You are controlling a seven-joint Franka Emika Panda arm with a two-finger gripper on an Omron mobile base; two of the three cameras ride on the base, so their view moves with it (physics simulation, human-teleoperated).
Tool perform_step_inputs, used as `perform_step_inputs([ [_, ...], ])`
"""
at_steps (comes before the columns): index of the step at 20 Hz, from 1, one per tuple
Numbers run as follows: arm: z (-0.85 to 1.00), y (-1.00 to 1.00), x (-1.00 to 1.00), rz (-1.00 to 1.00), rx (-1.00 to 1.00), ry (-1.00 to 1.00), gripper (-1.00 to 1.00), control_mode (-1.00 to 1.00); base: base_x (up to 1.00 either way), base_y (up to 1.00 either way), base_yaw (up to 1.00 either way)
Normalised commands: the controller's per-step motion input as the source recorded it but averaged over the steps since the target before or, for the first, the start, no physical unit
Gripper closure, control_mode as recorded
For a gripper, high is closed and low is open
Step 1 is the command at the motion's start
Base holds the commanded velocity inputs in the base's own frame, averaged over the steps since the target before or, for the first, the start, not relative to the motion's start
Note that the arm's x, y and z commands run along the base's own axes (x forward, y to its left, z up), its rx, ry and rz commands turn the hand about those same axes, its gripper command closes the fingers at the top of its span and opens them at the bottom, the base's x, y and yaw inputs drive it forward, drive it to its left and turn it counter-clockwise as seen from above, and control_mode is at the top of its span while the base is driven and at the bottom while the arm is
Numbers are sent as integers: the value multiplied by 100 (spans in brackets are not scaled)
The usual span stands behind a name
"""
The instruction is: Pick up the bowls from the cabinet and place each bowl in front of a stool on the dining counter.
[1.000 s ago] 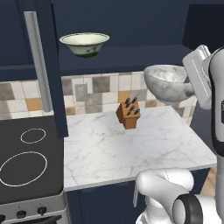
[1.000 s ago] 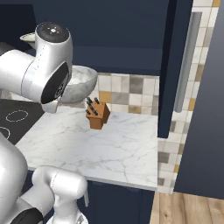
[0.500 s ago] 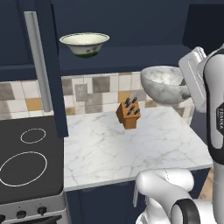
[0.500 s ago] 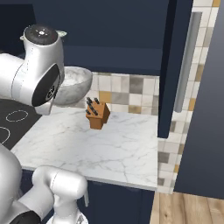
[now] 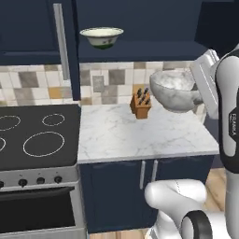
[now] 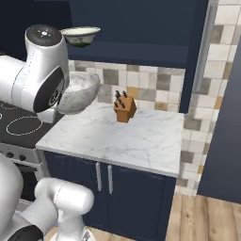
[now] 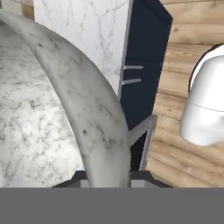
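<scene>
The gripper [image 7: 107,175] pinches the rim of the grey-white marbled stone bowl [image 5: 173,90], held in the air above the short marble worktop [image 5: 140,133] — its fingers are mostly hidden behind the bowl wall in the hand view. Beside the bowl stands a wooden knife block [image 5: 140,103]. Higher up and farther off, the cream-and-green bowl [image 5: 101,37] sits on the navy cabinet [image 5: 140,23] shelf — the cabinet's top is cut off.

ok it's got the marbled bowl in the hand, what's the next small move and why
Probably carry the marbled bowl further away from the cabinet, keeping it level. The hand is shut on its rim, and the bowl hangs in the air over the marble worktop, beside the knife block. No stools are in sight here. The green-patterned bowl waits on the shelf.
</scene>
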Motion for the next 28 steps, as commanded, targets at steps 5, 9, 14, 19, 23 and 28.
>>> perform_step_inputs([
  [5,0,0,0,0,0,0,100,100,-98,-8,70],
  [9,0,0,0,0,0,0,100,100,-73,-6,96],
  [14,0,0,0,0,0,0,100,100,-60,-1,99],
  [19,0,0,0,0,0,0,100,100,-39,0,100],
  [23,0,0,0,0,0,0,100,100,-8,0,100],
  [28,0,0,0,0,0,0,100,100,0,0,99],
])
